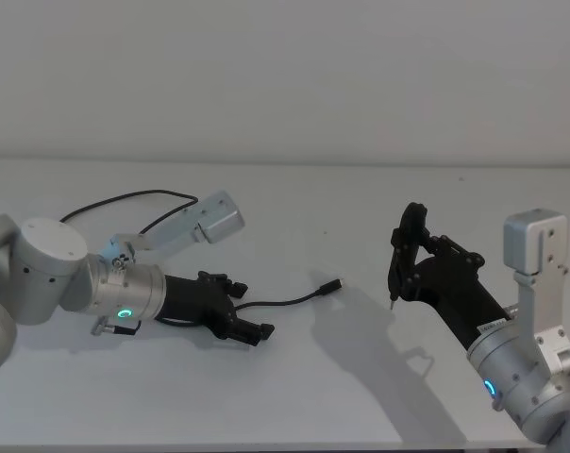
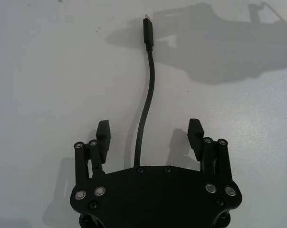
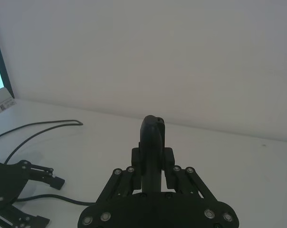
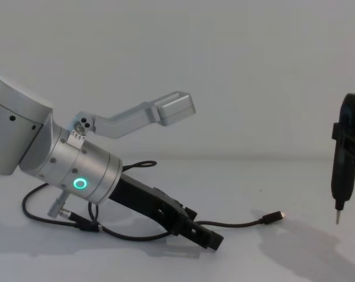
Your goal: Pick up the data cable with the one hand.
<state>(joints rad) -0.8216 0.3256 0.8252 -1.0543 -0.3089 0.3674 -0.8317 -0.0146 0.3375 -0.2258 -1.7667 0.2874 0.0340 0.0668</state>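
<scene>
Left wrist view: data cable [image 2: 151, 80] between 2 spread fingers [image 2: 103, 134] of the hand [image 2: 149, 124]; right gripper [image 4: 337, 221], fingers together.

The left gripper [image 4: 204, 237] slants down from the left on a silver wrist with a glowing green ring [image 4: 79, 183], its tip low at the white table [image 4: 295, 258]. The black data cable [image 4: 236, 224] loops beneath the wrist and passes by the gripper. It runs right to its silver-tipped plug [image 4: 273, 218]. At the right edge, the right gripper [image 4: 344, 158] holds a black pen-like tool upright, its pointed tip above the table.
</scene>
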